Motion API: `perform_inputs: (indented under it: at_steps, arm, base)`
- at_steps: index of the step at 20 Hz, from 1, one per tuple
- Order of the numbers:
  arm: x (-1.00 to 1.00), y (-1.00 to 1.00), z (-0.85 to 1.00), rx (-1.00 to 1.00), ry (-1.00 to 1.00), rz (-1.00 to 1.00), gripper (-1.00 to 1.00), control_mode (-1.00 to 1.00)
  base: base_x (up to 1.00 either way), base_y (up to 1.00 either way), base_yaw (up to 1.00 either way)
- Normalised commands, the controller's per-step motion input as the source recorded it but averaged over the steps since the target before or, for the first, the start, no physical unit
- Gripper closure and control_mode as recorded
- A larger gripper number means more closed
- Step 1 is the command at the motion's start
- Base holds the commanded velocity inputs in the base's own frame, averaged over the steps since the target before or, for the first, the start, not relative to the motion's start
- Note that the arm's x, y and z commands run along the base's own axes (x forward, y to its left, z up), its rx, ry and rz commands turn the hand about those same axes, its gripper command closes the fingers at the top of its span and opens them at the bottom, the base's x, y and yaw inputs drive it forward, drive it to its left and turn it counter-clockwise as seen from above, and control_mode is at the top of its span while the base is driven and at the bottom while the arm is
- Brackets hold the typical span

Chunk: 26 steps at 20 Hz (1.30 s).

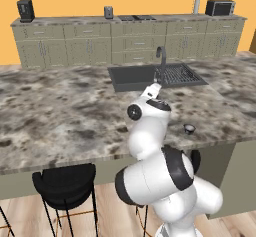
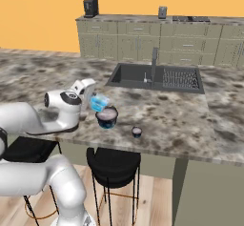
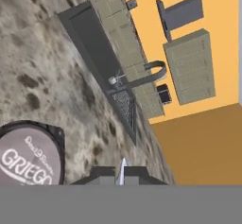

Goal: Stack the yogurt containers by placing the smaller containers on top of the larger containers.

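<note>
**Three yogurt pots on the island counter, one held by the robot**

Three yogurt containers show in the right base view. One is a wide navy tub (image 2: 106, 117) with a pale top and a cyan base, standing on the speckled stone counter (image 2: 181, 115) near its front edge. One is a small light blue pot (image 2: 99, 101), tilted, held up just above and behind the tub. One is a tiny dark pot (image 2: 137, 132) with a whitish top, standing on the counter to the right of the tub, apart from it.

The gripper (image 2: 93, 96) has its fingers clamped on the light blue pot; a thin pale sliver shows between the fingertips (image 3: 106, 173) in the hand view.

The tub's lid carries white writing: "GRIEGO" reads in large letters in the hand view, with a smaller line above it too blurred to read.

There is one sink (image 2: 157, 77) with one tap (image 2: 153, 63), and at least three black stools (image 1: 65, 183) under the counter's front edge.
</note>
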Motion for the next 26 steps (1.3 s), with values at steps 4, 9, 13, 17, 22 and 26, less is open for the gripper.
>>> perform_inputs:
  at_steps: [4,9,13,17,22,26]
  arm:
    - [0.16,0.09,-0.07,-0.09,0.0,-0.04,1.0,-1.0]
    - [0.27,0.04,-0.06,-0.07,0.0,-0.02,1.0,-1.0]
    - [0.19,0.0,-0.04,-0.06,0.0,-0.01,1.0,-1.0]
    - [0.06,0.07,-0.21,-0.04,0.04,0.0,1.0,-1.0]
    - [0.04,0.25,-0.17,-0.03,0.11,0.0,1.0,-1.0]
    - [0.03,0.3,-0.03,0.0,0.12,0.0,1.0,-1.0]
  base:
    - [0.0,0.0,0.0]
    - [0.0,0.0,0.0]
    - [0.0,0.0,0.0]
    - [0.0,0.0,0.0]
    - [0.0,0.0,0.0]
    - [0.0,0.0,0.0]
